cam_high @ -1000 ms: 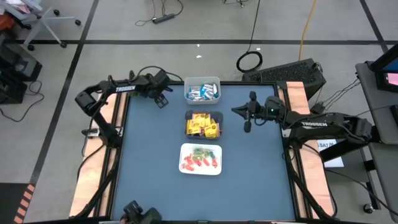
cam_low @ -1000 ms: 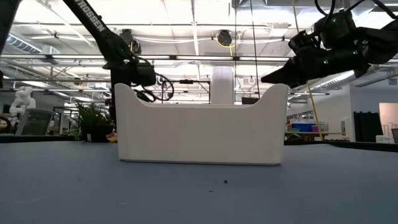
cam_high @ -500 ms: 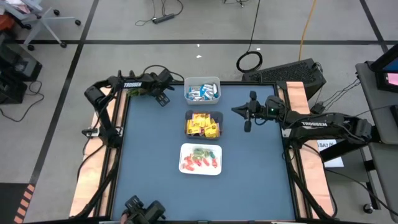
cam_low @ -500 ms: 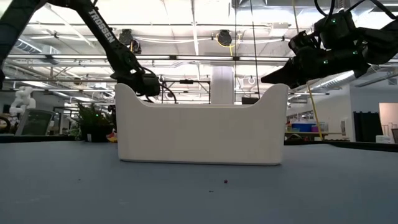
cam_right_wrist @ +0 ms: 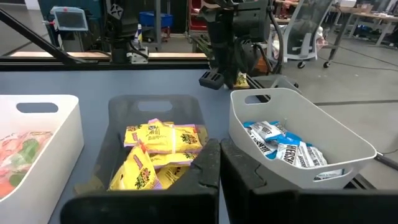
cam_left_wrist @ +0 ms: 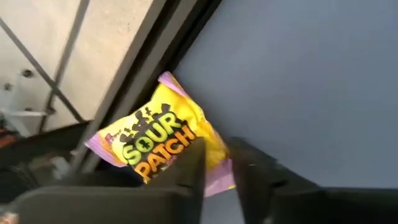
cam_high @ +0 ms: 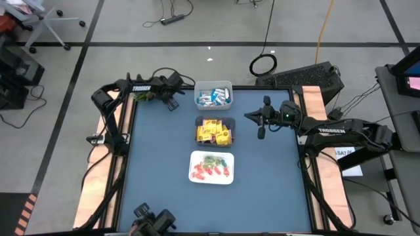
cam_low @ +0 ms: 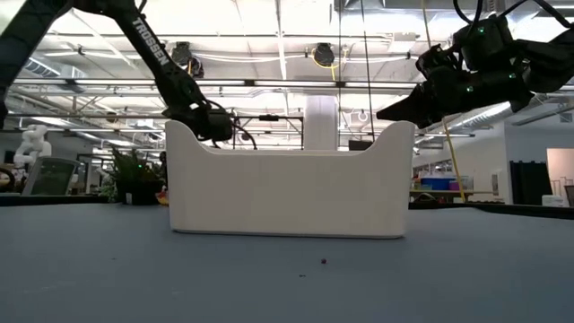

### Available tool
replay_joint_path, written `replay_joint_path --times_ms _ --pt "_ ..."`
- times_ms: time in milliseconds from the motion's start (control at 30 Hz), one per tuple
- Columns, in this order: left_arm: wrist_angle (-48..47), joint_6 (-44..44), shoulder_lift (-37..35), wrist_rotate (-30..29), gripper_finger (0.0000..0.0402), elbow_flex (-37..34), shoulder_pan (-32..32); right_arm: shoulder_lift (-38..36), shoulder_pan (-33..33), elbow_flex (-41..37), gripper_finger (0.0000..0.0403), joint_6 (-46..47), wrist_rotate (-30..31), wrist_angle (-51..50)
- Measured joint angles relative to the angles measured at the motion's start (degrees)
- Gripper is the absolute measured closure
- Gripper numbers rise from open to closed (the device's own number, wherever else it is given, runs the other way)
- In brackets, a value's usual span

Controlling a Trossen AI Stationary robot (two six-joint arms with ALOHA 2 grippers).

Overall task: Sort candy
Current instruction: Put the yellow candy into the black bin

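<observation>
Candy sits sorted in three containers down the middle of the blue table (cam_high: 157,177) in the high view: blue-and-white bars (cam_high: 214,97) in the white bin (cam_high: 214,86) at top, yellow packets (cam_high: 215,132) in the dark bin (cam_high: 229,123) at centre, red and green pieces (cam_high: 211,168) in the white tray (cam_high: 194,157) below. Left gripper (cam_high: 172,99) hangs at the table's upper-left edge, just left of the white bin; its wrist view shows the fingers (cam_left_wrist: 189,168) narrowly parted around a yellow Sour Patch packet (cam_left_wrist: 163,143) by the table's rim. Right gripper (cam_high: 258,123) hovers right of the dark bin, its fingers (cam_right_wrist: 205,165) nearly together, holding nothing
</observation>
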Motion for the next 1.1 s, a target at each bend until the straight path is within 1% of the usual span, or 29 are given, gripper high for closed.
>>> replay_joint_path --times_ms 100,167,300,400,500,667,767,900,1000,1100 --pt "-0.08 2.76 0.08 -0.63 0.0376 0.08 0.04 0.00 0.00 0.00 0.0403 0.00 0.01 0.00" --pt "-0.07 3.18 0.08 -1.00 0.0393 0.14 0.03 0.00 0.00 0.00 0.0403 0.00 0.01 0.02" --pt "-0.28 4.28 -0.49 -1.99 0.0395 0.14 -0.57 0.00 0.00 0.00 0.0403 0.00 0.01 0.02" --pt "-0.82 4.42 -2.35 -2.43 0.0398 0.14 -1.64 0.00 0.00 0.00 0.0403 0.00 0.01 0.00" --pt "-1.79 4.35 -5.42 -2.44 0.0399 0.19 -3.56 0.00 0.00 0.00 0.0403 0.00 0.01 0.00" --pt "-4.11 2.50 -12.71 -2.10 0.0400 0.21 -7.95 0.00 0.00 0.00 0.0403 -0.02 0.01 -0.02" --pt "-4.73 0.90 -17.12 -0.53 0.0400 0.21 -11.39 0.00 0.01 0.00 0.0403 -0.02 0.03 -0.07" --pt "-3.93 0.90 -21.65 5.22 0.0400 0.19 -17.00 0.00 0.02 0.00 0.0403 0.00 0.03 -0.20" --pt "-1.87 0.87 -23.46 8.88 0.0401 0.19 -21.90 0.02 0.02 0.00 0.0403 -0.02 0.25 -0.17" --pt "2.76 0.83 -23.65 12.38 0.0401 0.19 -26.61 0.02 0.02 0.00 0.0403 -0.02 0.36 -0.20"
